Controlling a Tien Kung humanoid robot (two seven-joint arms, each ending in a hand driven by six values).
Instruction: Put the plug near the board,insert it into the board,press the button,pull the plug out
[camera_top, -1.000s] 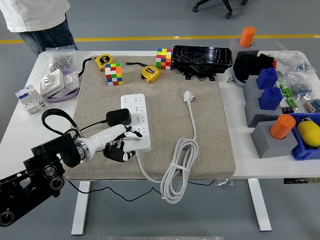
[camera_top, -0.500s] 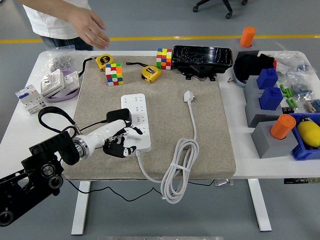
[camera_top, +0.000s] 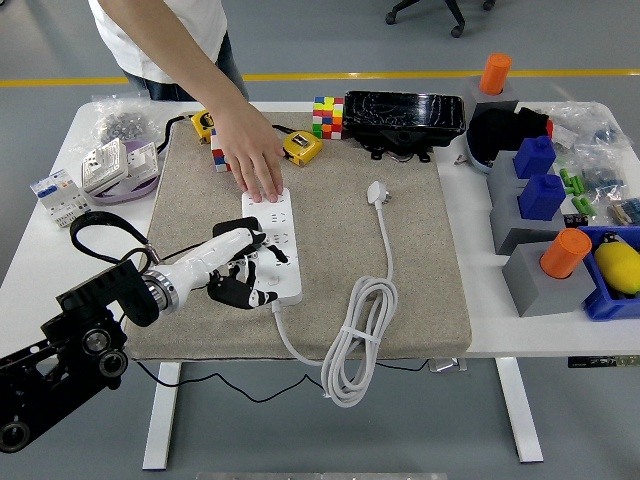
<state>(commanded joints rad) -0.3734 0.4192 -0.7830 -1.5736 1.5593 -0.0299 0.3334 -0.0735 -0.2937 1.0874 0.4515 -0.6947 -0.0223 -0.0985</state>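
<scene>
A white counter (camera_top: 40, 255) stands on a grey floor crossed by a yellow line (camera_top: 400, 74); a beige mat (camera_top: 420, 290) covers the counter's middle. On the mat lies the white power strip (camera_top: 274, 245), long axis running near to far, its cord leaving the near end. A white plug (camera_top: 377, 192) lies to the right of the strip, well apart from it, on a cable ending in a tied coil (camera_top: 354, 345) at the mat's near edge. The left hand (camera_top: 238, 272) (white and black) rests at the strip's near left part, fingers (camera_top: 262, 297) curled over the strip's edge; whether they grip a black plug there cannot be told. A person's hand (camera_top: 255, 165) presses flat on the strip's far end. Two colour cubes (camera_top: 327, 116), two yellow tape measures (camera_top: 300, 146) and a black tray (camera_top: 404, 119) lie along the far side; blue and grey blocks (camera_top: 540, 195) stand right.
</scene>
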